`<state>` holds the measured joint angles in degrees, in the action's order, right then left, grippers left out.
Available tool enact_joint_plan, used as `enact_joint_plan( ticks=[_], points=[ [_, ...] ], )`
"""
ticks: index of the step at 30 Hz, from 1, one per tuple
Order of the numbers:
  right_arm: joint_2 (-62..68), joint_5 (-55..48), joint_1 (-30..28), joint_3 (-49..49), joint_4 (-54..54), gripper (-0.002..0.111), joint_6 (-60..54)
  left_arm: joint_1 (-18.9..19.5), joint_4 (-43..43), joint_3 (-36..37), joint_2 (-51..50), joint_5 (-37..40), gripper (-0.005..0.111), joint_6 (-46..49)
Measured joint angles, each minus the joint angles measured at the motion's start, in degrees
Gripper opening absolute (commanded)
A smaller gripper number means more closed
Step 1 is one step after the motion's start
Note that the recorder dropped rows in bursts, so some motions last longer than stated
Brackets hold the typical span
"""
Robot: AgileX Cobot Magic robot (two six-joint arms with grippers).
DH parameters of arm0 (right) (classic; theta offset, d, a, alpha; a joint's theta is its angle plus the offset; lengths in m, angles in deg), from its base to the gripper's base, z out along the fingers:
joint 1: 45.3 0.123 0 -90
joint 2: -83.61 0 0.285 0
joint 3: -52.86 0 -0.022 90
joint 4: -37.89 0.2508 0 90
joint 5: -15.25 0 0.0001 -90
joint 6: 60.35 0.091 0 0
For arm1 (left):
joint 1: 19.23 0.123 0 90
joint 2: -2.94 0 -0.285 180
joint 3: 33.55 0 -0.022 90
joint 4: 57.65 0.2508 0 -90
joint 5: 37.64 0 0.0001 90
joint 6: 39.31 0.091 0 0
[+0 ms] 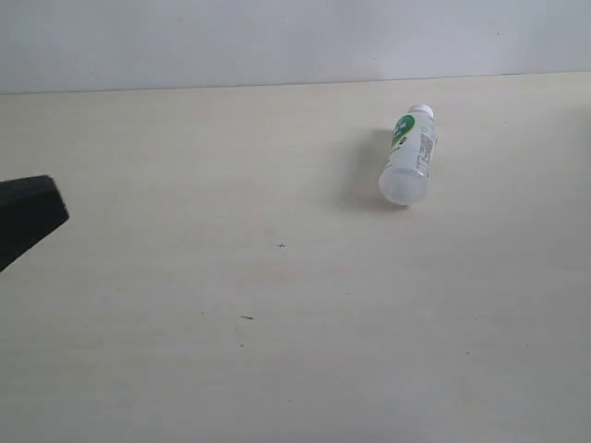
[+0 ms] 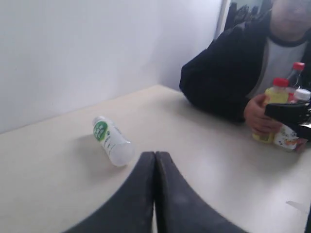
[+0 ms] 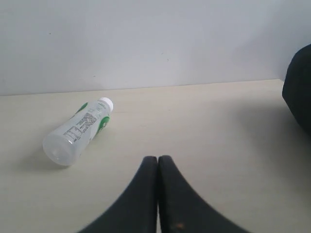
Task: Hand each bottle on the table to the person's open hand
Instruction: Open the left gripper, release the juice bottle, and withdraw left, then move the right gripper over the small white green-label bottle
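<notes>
a plain pale grey wall [image 1: 277,41] fills the background. at one side, a white t-shirt with grey collar [image 2: 282,58] shows under an open black jacket [image 2: 218,80].

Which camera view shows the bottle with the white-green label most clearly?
The right wrist view: the bottle lies on its side, large and unblocked, with white cap, label and clear base visible. The exterior view shows it smaller, from above. The left wrist view shows it small, with its green logo.
</notes>
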<state>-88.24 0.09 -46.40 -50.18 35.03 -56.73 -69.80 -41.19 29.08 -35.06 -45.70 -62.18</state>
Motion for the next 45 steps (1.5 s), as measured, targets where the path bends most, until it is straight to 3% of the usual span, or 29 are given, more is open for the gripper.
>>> enact_joint_plan(
  ticks=[8,15,20,24,29,34,39,41,42,45],
  points=[
    [0.0,0.0,0.0,0.0,0.0,0.000,0.0,0.0,0.0,7.2,9.3,-3.2,0.001,0.0],
    [0.0,0.7,0.0,0.0,0.0,0.000,0.0,0.0,0.0,7.9,9.8,-3.2,0.001,0.0],
    [0.0,8.1,0.0,0.0,0.0,0.000,1.6,0.0,0.0,7.9,9.8,-3.2,0.001,0.0],
    [0.0,15.7,0.0,0.0,0.0,0.000,7.2,0.0,0.0,7.9,9.8,-3.2,0.001,0.0],
    [-0.1,30.7,0.0,0.0,0.8,0.000,28.3,0.0,0.0,7.9,9.8,-3.3,0.001,0.0],
    [3.2,38.2,0.0,-6.1,-7.9,0.000,42.7,0.0,0.0,7.9,9.8,-3.3,0.001,0.0],
    [23.8,36.2,0.0,-24.9,-20.1,0.000,50.2,0.0,0.0,7.9,9.8,-3.3,0.001,0.0],
    [37.9,29.8,0.0,-35.6,-32.0,0.000,58.6,0.0,0.0,7.9,9.8,-3.3,0.001,0.0],
    [48.3,26.6,0.0,-42.0,-43.6,0.000,67.0,0.0,0.0,7.9,9.8,-3.3,0.001,0.0],
    [66.2,25.9,0.0,-50.6,-69.7,0.000,89.1,0.0,0.0,7.9,9.8,-3.3,0.001,0.0]
  ],
)
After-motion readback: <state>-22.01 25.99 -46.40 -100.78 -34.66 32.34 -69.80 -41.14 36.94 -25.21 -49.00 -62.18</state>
